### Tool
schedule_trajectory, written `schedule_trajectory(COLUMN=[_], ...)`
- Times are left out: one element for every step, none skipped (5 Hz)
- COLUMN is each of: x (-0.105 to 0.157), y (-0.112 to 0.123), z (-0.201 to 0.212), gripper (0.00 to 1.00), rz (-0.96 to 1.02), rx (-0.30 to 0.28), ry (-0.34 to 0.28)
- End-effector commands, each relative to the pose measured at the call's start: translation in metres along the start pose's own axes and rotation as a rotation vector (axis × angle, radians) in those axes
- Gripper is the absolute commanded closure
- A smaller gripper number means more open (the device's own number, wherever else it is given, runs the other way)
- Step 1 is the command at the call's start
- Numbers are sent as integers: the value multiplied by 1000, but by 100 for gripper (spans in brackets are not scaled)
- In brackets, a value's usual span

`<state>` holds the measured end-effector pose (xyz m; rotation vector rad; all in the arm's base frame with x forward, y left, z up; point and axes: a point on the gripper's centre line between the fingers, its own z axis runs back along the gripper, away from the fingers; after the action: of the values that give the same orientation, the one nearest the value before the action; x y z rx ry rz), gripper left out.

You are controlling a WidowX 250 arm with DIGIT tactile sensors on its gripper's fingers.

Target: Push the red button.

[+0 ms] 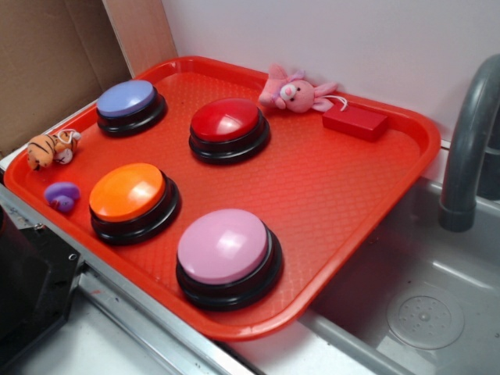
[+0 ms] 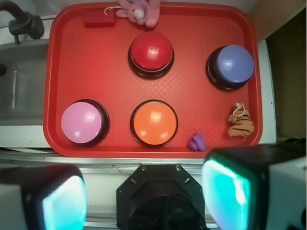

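The red button (image 2: 151, 51) lies well ahead of the spread-apart fingers (image 2: 225, 199), beyond the orange button (image 2: 154, 122).

Four dome buttons (image 1: 229, 129) on tray (image 1: 344, 195), plush pig (image 1: 295, 92) behind, sink (image 1: 426, 305) beside

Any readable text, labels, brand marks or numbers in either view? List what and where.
None readable in either view.
The red button, orange button, pink button and blue button have plain domes.
The red tray and red block show no print.
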<state>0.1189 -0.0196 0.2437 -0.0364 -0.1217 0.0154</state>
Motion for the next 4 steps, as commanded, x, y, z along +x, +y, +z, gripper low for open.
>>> schedule_trajectory(x=[0, 38, 81, 108], y=[0, 51, 78, 77], z=[0, -49, -86, -121], gripper=[0, 0, 0, 0], rz=[0, 227, 249, 85], rx=[0, 82, 163, 122], ry=[0, 120, 18, -51])
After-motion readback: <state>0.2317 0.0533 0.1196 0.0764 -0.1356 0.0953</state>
